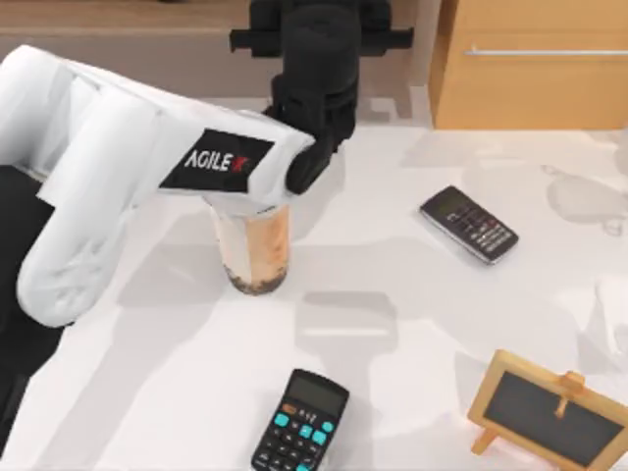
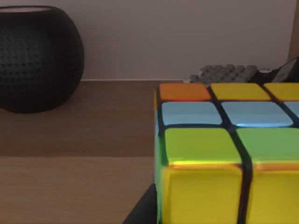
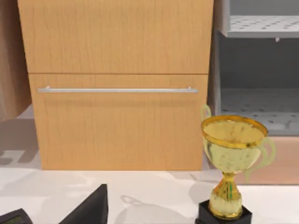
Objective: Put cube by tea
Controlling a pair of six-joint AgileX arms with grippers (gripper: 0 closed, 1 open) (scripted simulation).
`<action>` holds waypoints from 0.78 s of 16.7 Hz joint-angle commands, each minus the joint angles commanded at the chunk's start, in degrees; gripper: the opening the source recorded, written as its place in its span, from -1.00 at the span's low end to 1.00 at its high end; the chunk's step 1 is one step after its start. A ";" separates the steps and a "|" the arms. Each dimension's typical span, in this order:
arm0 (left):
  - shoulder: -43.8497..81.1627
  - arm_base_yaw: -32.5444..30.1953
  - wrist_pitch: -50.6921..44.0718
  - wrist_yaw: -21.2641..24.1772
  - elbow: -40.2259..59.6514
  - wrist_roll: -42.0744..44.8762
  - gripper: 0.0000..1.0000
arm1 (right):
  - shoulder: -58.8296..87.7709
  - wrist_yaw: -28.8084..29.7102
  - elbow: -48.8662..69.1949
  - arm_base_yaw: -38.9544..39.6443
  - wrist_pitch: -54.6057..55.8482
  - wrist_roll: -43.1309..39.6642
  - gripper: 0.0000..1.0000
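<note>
Close before left wrist, cube point(image 2: 224, 154), orange, yellow, blue, green squares

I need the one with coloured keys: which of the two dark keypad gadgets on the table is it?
The calculator at the table's near edge, below the tea: it has teal and orange keys. The calculator to the right has a dark keypad.

- The left arm point(image 1: 147, 162) reaches from the left across and above the tea point(image 1: 255, 245), its dark wrist beyond the cup, toward the back edge.
</note>
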 joint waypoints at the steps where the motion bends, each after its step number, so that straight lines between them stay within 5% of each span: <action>1: -0.09 0.01 0.11 -0.14 -0.03 -0.07 -1.00 | 0.00 0.00 0.00 0.00 0.00 0.00 1.00; 7: -3.36 2.12 6.54 -6.02 -0.66 -4.31 -1.00 | 0.00 0.00 0.00 0.00 0.00 0.00 1.00; 13: -2.21 0.24 0.95 -0.52 -0.65 -1.15 -1.00 | 0.00 0.00 0.00 0.00 0.00 0.00 1.00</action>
